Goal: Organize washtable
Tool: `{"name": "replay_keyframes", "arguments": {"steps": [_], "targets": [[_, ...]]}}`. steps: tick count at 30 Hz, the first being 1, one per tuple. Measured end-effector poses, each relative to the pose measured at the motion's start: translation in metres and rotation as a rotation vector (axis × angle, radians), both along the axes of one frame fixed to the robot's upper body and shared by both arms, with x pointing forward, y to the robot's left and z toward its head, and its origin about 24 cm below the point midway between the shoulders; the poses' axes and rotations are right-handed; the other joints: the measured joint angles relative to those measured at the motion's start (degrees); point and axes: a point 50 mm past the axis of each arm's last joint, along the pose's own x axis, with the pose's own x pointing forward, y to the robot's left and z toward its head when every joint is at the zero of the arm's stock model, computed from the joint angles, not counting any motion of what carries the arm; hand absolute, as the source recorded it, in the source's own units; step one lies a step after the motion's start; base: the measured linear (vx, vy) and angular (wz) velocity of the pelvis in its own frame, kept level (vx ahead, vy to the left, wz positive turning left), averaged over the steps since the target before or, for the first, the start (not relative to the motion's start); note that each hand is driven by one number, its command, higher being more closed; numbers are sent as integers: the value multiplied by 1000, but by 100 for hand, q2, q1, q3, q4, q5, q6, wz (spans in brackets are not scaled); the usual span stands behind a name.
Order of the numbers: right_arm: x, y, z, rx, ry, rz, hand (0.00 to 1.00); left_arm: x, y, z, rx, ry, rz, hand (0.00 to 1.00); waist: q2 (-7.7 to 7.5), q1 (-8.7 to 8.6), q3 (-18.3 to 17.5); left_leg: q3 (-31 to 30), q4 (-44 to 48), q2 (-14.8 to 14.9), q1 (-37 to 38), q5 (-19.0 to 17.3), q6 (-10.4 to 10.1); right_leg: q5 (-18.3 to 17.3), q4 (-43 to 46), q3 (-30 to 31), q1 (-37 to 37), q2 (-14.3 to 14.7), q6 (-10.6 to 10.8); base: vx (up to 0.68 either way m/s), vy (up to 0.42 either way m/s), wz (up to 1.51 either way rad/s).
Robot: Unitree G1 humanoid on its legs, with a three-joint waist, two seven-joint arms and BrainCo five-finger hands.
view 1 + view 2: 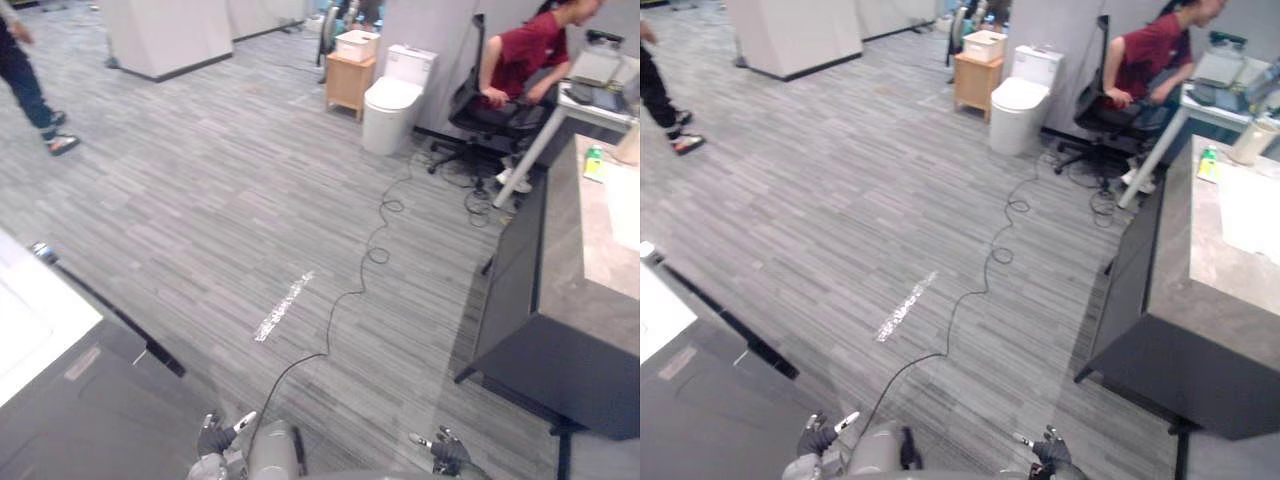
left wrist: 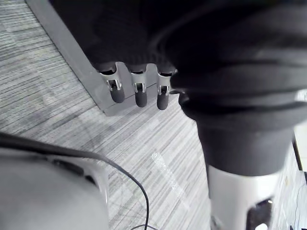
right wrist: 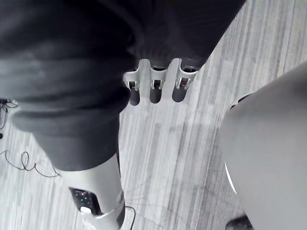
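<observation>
The washtable (image 1: 597, 262), a dark cabinet with a grey stone top, stands at the right. On its far end lie a small green item (image 1: 594, 163) and a white sink basin, with a pale jar (image 1: 1247, 143) behind them. My left hand (image 1: 215, 440) and right hand (image 1: 447, 452) hang low at the bottom edge, well short of the washtable. The left hand's fingers (image 2: 136, 93) dangle relaxed over the carpet and hold nothing. The right hand's fingers (image 3: 153, 88) hang the same way, with nothing in them.
A dark unit with a white top (image 1: 60, 400) is at the lower left. A toilet (image 1: 395, 100) and a wooden stand (image 1: 350, 80) are at the back. One person sits on an office chair (image 1: 520, 60); another walks at the far left (image 1: 25, 85).
</observation>
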Motion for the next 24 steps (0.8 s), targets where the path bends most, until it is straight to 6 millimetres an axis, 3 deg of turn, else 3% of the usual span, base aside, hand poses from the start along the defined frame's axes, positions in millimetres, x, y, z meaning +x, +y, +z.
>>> {"name": "replay_keyframes", "arguments": {"steps": [1,2,6,7,9,11,12,13,14,15,16,17,19,20,22,24], "targets": [[0,-3,1,-13,-2,12,0,-1,-2,-1,-6,0,19,0,84,9,-12,-465,-627,134,117,127,-348,-89,79,254,-118,-94,231,120,422,-47],[-1,-2,0,-14,2,17,0,-2,-2,-1,-15,-2,40,0,59,6,13,-281,-567,3,136,16,-554,-124,66,434,-135,-267,412,131,428,-40],[-5,7,-2,9,19,22,0,0,2,1,2,-14,74,0,-138,32,-104,295,-548,-309,170,-253,-266,111,243,722,-195,-387,368,254,280,-34],[-7,6,-3,10,24,10,0,0,1,1,0,-12,71,0,-134,9,-105,554,-353,-392,202,-466,-124,170,95,784,-188,-574,394,276,308,-58],[-8,3,-2,11,21,-38,0,7,-10,0,-37,-19,20,0,-125,27,-114,781,-241,-434,330,-687,-79,222,214,1026,-264,-677,381,193,374,-80],[-6,-5,0,11,0,-116,0,12,-14,1,-35,-24,-12,0,-62,-37,-92,1170,-418,-567,763,-812,37,364,1361,1400,-799,-817,147,150,349,-82],[-5,-8,2,9,-15,-143,0,15,-16,1,-37,-28,-27,0,-20,-102,-82,1283,-546,-645,994,-839,82,588,2060,1530,-1140,-826,-220,125,264,-47],[-2,-11,4,8,-35,-163,0,17,-19,1,-33,-25,-56,0,57,-167,-37,1469,-745,-721,1343,-873,139,1026,2965,1671,-1585,-823,-802,128,248,-48],[-3,-10,4,10,-36,-166,0,19,-20,1,-32,-29,-65,0,76,-186,-25,1558,-839,-753,1518,-896,175,1172,3399,1717,-1768,-817,-950,139,209,-53],[-1,-11,5,11,-45,-172,0,18,-21,1,-34,-27,-70,0,70,-215,-22,1696,-974,-758,1805,-946,195,1169,4109,1671,-2054,-724,-879,139,156,-52],[0,-10,5,13,-51,-173,0,18,-22,1,-35,-26,-76,0,48,-229,-18,1758,-1150,-771,2079,-981,154,984,4540,1393,-2269,-584,-672,144,126,-48],[0,-9,5,14,-56,-176,0,18,-23,1,-36,-25,-78,0,38,-234,-16,1750,-1273,-805,2189,-1028,118,872,4646,1174,-2377,-510,-603,155,82,-36],[2,-10,7,20,-84,-205,0,19,-28,1,-50,-30,-87,0,37,-336,-19,1723,-1593,-857,2413,-1066,109,343,4315,437,-2742,-121,-241,213,24,-10],[2,-11,8,20,-90,-216,0,21,-31,1,-54,-34,-94,0,37,-336,-18,1708,-1663,-863,2445,-1077,104,242,3999,254,-2803,4,-143,273,-33,19],[0,-15,8,16,-89,-244,0,26,-40,1,-73,-46,-112,0,47,-348,34,1606,-1788,-865,2586,-1114,124,246,2807,-206,-2840,289,-188,296,-60,34],[-9,-21,5,6,-53,-245,0,25,-49,-1,-95,-32,-153,0,42,-381,71,1368,-2003,-912,2977,-1238,-29,583,1575,-480,-2825,502,-501,527,-108,67]]}}
